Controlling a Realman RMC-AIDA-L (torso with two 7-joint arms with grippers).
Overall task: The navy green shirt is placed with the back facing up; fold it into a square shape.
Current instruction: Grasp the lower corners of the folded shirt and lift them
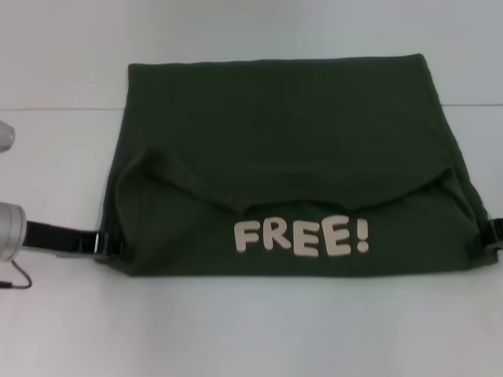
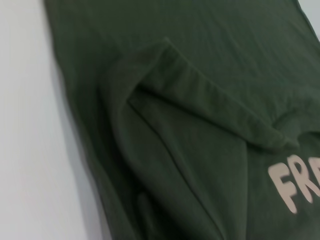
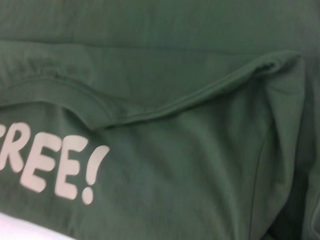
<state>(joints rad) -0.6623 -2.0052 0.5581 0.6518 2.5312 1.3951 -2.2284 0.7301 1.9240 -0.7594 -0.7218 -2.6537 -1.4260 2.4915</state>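
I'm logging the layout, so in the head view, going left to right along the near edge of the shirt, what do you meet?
Left gripper at the shirt's side edge → folded dark olive-green fabric shirt with its pale "FREE!" lettering → right gripper at the opposite side edge, all on the white table.

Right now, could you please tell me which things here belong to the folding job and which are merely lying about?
Part of the job:
- dark olive-green fabric shirt, printed "FREE!"
- left gripper, at its left edge
- right gripper, at its right edge

Lying about:
- only the white table
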